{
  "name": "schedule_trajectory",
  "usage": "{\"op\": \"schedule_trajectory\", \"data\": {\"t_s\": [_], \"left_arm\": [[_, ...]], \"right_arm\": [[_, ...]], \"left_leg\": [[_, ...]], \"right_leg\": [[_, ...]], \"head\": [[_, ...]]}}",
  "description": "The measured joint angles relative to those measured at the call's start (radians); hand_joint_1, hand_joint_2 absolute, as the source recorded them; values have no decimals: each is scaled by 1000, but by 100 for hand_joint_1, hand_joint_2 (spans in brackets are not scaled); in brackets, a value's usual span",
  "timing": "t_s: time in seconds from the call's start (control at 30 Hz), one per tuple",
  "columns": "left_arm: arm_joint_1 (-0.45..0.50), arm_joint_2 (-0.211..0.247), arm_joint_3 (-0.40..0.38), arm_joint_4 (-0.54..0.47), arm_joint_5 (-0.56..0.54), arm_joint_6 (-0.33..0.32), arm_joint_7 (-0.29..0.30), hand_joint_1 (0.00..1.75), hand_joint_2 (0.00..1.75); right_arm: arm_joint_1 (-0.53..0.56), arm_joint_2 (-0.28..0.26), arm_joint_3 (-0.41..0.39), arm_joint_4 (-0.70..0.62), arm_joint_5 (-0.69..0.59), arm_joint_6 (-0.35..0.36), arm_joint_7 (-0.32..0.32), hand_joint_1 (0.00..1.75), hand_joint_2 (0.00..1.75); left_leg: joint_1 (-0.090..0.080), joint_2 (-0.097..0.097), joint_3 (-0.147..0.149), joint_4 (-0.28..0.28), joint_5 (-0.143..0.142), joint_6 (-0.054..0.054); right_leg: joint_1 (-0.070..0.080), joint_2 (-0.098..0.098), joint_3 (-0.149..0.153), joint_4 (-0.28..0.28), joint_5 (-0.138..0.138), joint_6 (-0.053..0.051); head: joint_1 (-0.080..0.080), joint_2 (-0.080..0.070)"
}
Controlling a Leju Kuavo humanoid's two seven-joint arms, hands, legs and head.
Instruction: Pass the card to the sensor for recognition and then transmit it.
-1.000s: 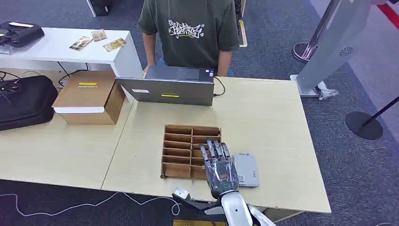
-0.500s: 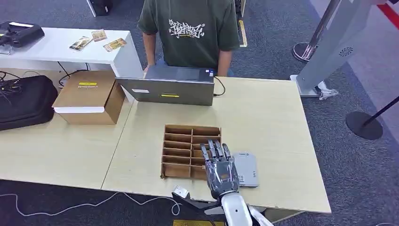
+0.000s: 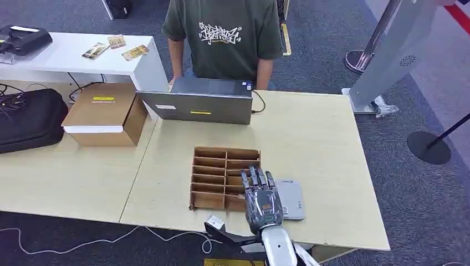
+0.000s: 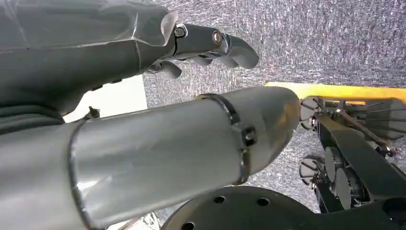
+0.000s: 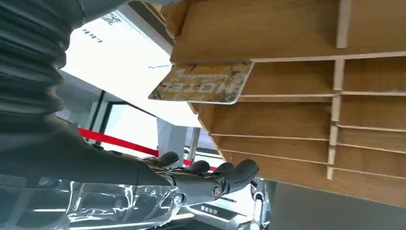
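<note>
My right hand (image 3: 261, 199) hovers flat, fingers stretched out, over the near right corner of the wooden slotted box (image 3: 213, 166). It holds nothing. The grey card sensor (image 3: 292, 198) lies on the table just right of that hand. In the right wrist view a yellow-brown printed card (image 5: 201, 84) sticks out of one slot of the box (image 5: 287, 120), a little away from my right hand (image 5: 119, 167) and apart from its fingers (image 5: 230, 175). My left hand (image 4: 119, 52) hangs over grey carpet with nothing in it, fingers loosely bent.
A person (image 3: 224, 33) stands behind a grey laptop (image 3: 199, 102) at the table's far edge. A cardboard box (image 3: 105, 113) and a black bag (image 3: 27, 119) sit on the left table. Several cards lie on a white table (image 3: 66, 52) behind. Stanchion bases stand at the right.
My right hand has drawn back slightly toward the table's near edge and a little toward the sensor. Nothing else has moved.
</note>
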State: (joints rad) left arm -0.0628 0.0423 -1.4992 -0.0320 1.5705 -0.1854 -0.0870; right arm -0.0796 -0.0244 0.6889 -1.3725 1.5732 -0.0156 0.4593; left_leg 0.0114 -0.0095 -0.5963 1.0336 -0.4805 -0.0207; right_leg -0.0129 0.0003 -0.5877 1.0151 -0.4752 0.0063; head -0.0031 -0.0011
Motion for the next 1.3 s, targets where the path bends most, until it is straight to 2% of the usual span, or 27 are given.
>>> {"op": "schedule_trajectory", "data": {"t_s": [0.3,0.6,1.1,1.3], "left_arm": [[-3,0,0,0,0,0,0,0,0],[-4,0,0,0,0,5,0,0,0],[-4,-8,0,0,0,6,0,0,0],[-4,-14,0,0,0,2,0,0,0]], "right_arm": [[22,14,-31,-4,0,-1,3,0,175],[46,16,-59,-50,0,11,40,0,175],[76,40,-98,-91,0,8,21,0,175],[77,53,-98,-91,0,-15,11,0,175]], "left_leg": [[0,0,0,0,0,0],[0,0,0,0,0,0],[0,0,0,0,0,0],[0,0,0,0,0,0]], "right_leg": [[0,0,0,0,0,0],[0,0,0,0,0,0],[0,0,0,0,0,0],[0,0,0,0,0,0]], "head": [[0,0],[0,0],[0,0],[0,0]]}}
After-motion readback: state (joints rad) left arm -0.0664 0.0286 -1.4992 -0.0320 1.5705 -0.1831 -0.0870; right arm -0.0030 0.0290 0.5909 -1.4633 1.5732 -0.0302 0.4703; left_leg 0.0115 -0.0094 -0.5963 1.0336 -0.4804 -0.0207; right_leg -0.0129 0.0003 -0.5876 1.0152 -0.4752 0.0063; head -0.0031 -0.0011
